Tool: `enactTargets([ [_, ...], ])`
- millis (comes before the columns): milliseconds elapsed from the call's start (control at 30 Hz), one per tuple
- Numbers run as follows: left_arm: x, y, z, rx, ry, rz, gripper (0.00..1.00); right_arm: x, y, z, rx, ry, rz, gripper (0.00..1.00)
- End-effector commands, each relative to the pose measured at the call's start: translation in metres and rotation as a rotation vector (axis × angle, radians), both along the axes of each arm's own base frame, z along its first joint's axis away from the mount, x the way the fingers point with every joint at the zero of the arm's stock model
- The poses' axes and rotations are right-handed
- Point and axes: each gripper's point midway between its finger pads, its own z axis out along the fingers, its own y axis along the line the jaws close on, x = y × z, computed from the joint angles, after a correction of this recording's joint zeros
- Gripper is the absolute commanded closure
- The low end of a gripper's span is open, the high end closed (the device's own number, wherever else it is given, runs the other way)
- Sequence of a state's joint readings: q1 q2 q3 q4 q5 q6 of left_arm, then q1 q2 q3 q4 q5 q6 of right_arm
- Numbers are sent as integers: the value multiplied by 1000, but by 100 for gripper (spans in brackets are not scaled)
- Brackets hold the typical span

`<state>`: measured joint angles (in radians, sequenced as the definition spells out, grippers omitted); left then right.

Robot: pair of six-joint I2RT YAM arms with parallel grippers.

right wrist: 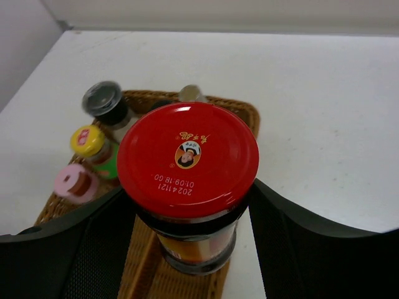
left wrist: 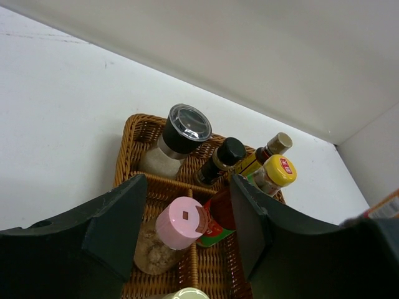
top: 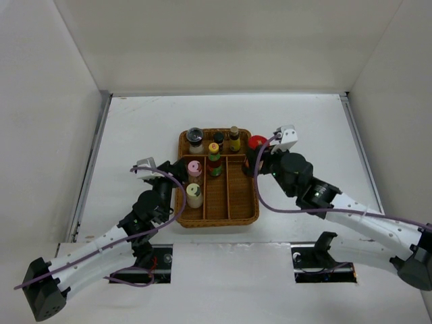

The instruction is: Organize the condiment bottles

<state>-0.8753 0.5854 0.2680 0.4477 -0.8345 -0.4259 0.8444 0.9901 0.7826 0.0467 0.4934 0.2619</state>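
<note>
Right hand (right wrist: 190, 205) | I am grasping the red-lidded jar (right wrist: 187, 159) at the wicker tray's (top: 251, 217) right rear rim | left hand (left wrist: 187, 187) | I am holding it released near the pink-capped bottle (left wrist: 181, 222) in the tray

upright bottles (top: 214, 159) in tray (top: 233, 199), red-lidded jar (top: 256, 142) alongside

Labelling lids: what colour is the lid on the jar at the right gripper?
Red lid, glossy, small print at its middle; clearest in the right wrist view.
</note>
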Motion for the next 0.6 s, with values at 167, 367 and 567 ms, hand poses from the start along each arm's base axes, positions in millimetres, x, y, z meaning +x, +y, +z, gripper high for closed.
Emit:
enactTargets([
  [167,2,4,25,-44,-44,18,46,-38,75,22,195,-38,161,45],
  [367,3,5,24,-39,-39,27,46,-54,115,7,207,-46,237,45],
  [567,3,7,22,-34,-33,33,46,-57,148,-26,155,-46,261,44],
])
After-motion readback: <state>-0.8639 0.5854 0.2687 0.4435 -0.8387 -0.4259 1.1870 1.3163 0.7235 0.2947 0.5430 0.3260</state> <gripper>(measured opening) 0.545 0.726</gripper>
